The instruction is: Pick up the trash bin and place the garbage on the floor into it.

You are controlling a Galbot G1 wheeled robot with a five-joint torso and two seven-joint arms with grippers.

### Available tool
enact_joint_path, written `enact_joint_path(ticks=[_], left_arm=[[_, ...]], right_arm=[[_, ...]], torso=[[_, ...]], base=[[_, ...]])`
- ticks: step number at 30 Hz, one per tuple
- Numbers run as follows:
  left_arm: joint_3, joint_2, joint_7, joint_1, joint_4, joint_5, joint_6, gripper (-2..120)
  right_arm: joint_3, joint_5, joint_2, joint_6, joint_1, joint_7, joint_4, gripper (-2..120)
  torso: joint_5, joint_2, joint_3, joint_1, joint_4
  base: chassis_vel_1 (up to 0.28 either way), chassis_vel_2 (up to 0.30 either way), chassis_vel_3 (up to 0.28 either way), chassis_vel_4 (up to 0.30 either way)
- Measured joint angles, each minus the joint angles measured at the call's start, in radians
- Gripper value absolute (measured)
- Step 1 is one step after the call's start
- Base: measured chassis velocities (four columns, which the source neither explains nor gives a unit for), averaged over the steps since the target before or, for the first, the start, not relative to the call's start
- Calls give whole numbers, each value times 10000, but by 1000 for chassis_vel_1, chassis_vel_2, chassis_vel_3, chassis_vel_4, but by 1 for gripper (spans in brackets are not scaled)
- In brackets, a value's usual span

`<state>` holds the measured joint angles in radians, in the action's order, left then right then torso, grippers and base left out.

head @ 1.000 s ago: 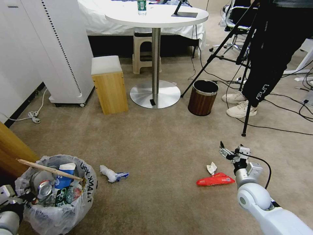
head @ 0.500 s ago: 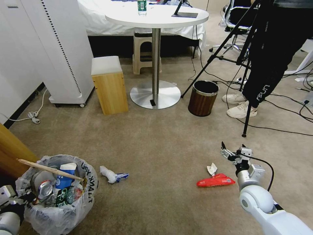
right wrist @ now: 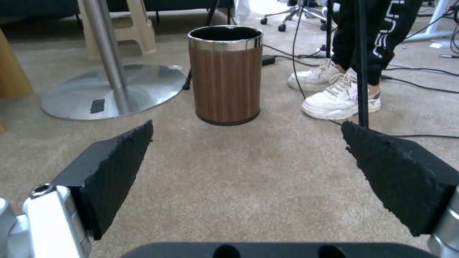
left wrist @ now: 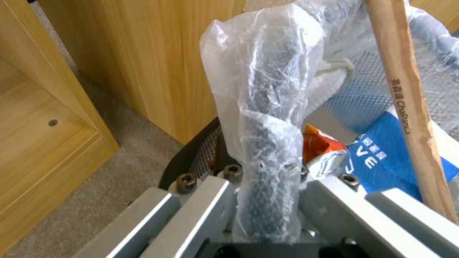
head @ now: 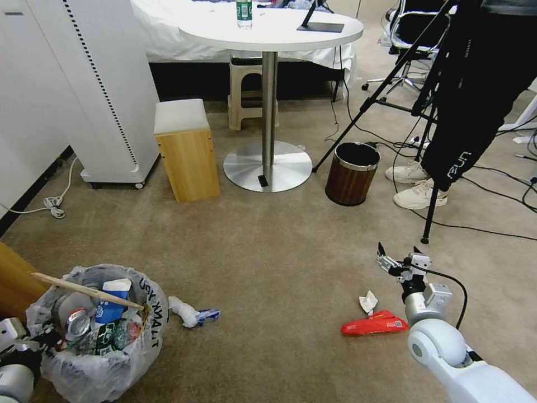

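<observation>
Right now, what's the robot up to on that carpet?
Mid-cleanup. The left gripper is clamped on the bag-lined rim of the trash bin, which already holds a wooden stick, a crushed can and a blue-white paper cup. The right gripper hangs open and empty above the floor, near a red snack bag and a crumpled tissue. A white wad with a blue wrapper lies beside the bin.

The beige carpet floor (head: 268, 246) is carrying the litter: a red snack bag (head: 373, 324) is lying well right of the trash bin (head: 98, 330), a crumpled tissue (head: 367, 301) touching it, a blue-white wad (head: 189, 313) just beside the bin.
</observation>
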<state>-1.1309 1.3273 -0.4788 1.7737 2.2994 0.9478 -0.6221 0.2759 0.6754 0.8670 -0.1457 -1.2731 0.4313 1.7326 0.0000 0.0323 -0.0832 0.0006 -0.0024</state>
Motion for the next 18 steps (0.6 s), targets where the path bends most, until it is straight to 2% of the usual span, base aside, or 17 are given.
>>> enact_joint_path(ticks=[18], left_arm=[[17,-12,15,-30,-46,-57,-13,1]], right_arm=[[61,-23,-39,-5,-4,-36,-57,100]], torso=[[0,0,0,0,1]], base=[[0,0,0,0]])
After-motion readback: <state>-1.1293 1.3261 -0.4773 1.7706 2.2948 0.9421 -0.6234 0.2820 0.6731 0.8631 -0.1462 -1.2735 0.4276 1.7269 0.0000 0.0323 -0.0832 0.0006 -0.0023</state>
